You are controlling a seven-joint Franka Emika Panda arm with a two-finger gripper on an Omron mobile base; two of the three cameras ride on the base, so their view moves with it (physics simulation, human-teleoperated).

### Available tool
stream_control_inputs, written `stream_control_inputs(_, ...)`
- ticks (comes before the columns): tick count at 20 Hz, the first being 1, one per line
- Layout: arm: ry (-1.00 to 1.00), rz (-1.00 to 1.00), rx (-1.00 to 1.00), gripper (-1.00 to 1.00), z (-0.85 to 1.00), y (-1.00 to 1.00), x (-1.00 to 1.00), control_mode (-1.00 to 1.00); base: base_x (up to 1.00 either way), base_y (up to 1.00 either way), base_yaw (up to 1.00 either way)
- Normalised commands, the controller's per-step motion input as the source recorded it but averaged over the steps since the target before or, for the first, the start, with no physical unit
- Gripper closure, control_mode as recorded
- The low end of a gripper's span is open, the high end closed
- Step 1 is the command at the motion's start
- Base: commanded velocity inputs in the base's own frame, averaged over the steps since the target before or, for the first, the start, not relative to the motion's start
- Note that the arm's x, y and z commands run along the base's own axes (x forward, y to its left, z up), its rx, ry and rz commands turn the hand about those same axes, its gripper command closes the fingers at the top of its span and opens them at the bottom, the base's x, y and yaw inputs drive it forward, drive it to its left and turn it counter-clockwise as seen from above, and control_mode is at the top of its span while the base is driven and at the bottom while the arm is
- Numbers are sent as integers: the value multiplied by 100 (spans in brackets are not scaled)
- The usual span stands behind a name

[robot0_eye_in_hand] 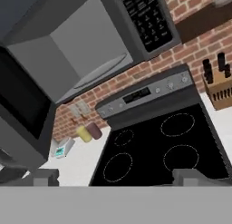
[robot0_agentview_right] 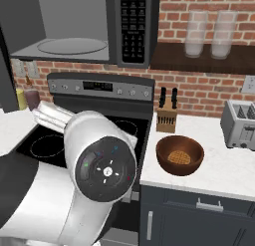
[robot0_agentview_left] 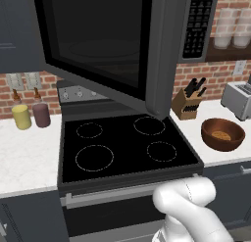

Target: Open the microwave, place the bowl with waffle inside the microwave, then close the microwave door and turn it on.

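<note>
Counter (robot0_agentview_right: 219, 175): one bowl (robot0_agentview_right: 180, 155), one waffle (robot0_agentview_right: 179, 157), one toaster (robot0_agentview_right: 241, 123).

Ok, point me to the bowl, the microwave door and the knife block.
bowl (robot0_agentview_right: 180, 155), right base view, on its inner wall beside the waffle.
microwave door (robot0_agentview_left: 98, 40), left base view, on the black glass window of the door swung open.
knife block (robot0_agentview_right: 166, 121), right base view, on its wooden front face.

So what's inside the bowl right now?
A waffle lies in the bowl on the counter. The bowl bottom beneath the waffle is covered.
</note>
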Motion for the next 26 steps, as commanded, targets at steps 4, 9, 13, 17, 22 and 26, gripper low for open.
stream_control_inputs(4,2,32,21,-100,-48,69,100,-100,0,0,0)
stream_control_inputs(9,22,8,11,-100,-3,97,80,-100,0,0,0)
stream_control_inputs(13,32,0,14,-100,18,42,60,-100,0,0,0)
stream_control_inputs(17,25,0,18,100,14,6,53,-100,0,0,0)
stream_control_inputs(22,19,0,13,100,6,47,46,-100,0,0,0)
stream_control_inputs(26,5,0,2,100,1,98,17,-100,0,0,0)
